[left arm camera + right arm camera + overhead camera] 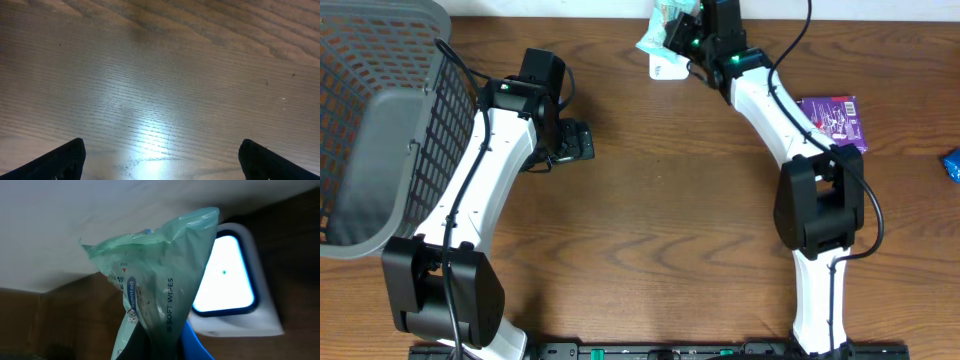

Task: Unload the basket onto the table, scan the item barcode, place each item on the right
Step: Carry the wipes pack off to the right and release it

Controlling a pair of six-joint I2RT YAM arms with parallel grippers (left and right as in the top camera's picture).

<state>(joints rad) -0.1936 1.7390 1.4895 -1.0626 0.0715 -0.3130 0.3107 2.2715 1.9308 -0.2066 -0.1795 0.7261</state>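
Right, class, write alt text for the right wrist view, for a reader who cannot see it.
A crumpled green pack of soft wipes fills the middle, pinched at the bottom edge by the right gripper. Behind it on the right sits a white device with a bright glowing window, probably the scanner, on a brown wooden table.

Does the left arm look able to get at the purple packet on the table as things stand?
Probably not cleanly. The left gripper hangs open and empty, but the purple packet lies on the far side of the right arm, which stretches across the direct path to it.
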